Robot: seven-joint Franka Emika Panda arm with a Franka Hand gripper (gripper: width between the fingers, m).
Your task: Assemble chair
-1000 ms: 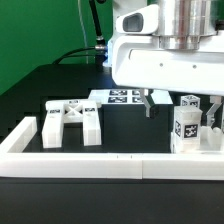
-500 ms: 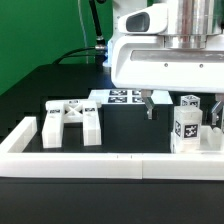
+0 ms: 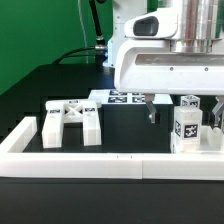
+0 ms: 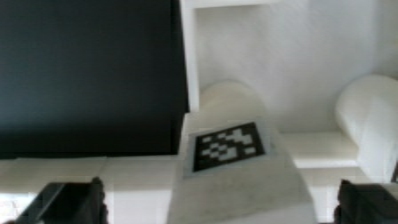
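Pointing down, hand (image 4: 217, 200) hangs spread over chair part (image 4: 231, 160).

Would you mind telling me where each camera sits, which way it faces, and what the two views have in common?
Exterior view: low, just outside the white border wall, looking across the black table at the cross-braced frame; the arm's white wrist housing and both dark fingers show.
Wrist view: on the wrist, looking down past the open gripper at a tagged white part; only its two fingertips show.
Shared: the black table and, probably, that tagged white part, at the exterior view's right.
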